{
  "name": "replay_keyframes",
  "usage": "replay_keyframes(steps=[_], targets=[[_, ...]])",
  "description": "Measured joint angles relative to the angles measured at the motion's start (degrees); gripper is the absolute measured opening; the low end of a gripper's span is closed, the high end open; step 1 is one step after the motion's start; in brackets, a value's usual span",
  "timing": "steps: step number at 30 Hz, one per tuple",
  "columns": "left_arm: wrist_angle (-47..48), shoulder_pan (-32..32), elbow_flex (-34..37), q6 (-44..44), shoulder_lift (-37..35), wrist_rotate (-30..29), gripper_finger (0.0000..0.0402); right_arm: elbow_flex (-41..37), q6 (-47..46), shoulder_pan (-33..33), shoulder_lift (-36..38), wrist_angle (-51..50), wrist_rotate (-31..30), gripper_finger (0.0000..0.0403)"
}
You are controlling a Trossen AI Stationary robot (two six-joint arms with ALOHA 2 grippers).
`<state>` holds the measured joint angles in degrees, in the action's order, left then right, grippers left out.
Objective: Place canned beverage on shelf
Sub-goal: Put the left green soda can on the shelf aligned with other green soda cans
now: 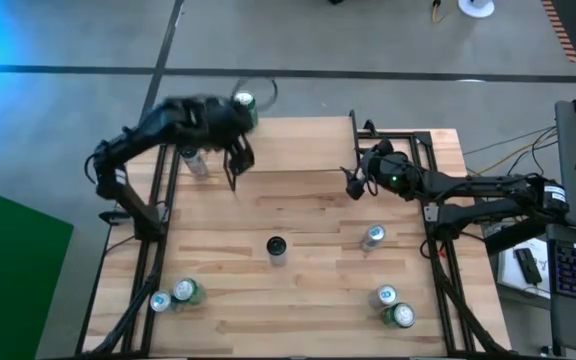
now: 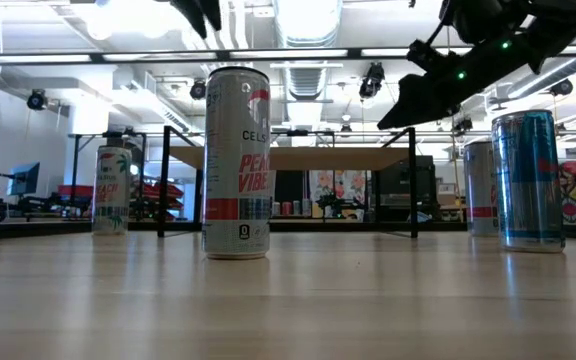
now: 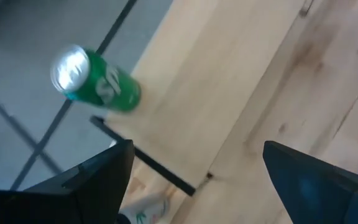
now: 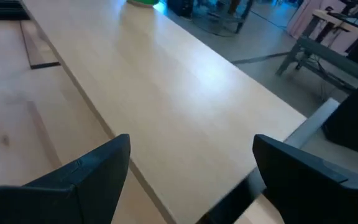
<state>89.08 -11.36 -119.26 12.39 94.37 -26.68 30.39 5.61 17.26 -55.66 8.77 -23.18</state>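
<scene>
A green can (image 1: pixel 244 101) stands upright on its base at the far left corner of the shelf (image 1: pixel 298 145), a light plank on black wire legs at the table's far side. It also shows in the left wrist view (image 3: pixel 98 81). My left gripper (image 1: pixel 240 168) hangs open and empty above the shelf's left part, a little nearer than the can; its fingers (image 3: pixel 92 180) frame the shelf's edge. My right gripper (image 1: pixel 352 186) is open and empty by the shelf's right end, looking along the plank (image 4: pixel 185 81).
Several more cans stand on the table: a tall white one (image 1: pixel 276 247) (image 2: pixel 236 163) in the middle, a silver one (image 1: pixel 371 237), one (image 1: pixel 196 160) under my left arm, two at the near left (image 1: pixel 173 295), two at the near right (image 1: pixel 393 306).
</scene>
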Motion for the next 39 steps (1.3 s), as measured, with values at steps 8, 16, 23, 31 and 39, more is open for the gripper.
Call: replay_keyframes(steps=[8, 16, 23, 31, 39], targets=[[-16.8, 8.2, 30.0, 8.6, -12.6, -3.9, 0.0343, 1.1, -5.6, 0.0, 9.4, -14.0, 0.2, 0.0329], [-38.1, 14.1, 56.4, 16.1, -26.4, -1.2, 0.0343, 1.9, -10.8, 0.0, 13.5, -25.3, 2.6, 0.0329], [-50.7, 19.3, 70.0, 22.6, -31.4, -1.1, 0.0343, 1.9, -11.2, -0.2, 13.2, -24.1, 19.0, 0.0329], [-54.5, 26.3, 74.6, 24.5, -30.7, 2.1, 0.0343, 1.9, -13.2, -0.5, 12.8, -19.7, 23.6, 0.0329], [-46.4, 34.9, 68.8, 32.8, -30.2, 17.3, 0.0343, 1.9, -12.1, -0.5, 12.5, -18.1, 23.6, 0.0329]])
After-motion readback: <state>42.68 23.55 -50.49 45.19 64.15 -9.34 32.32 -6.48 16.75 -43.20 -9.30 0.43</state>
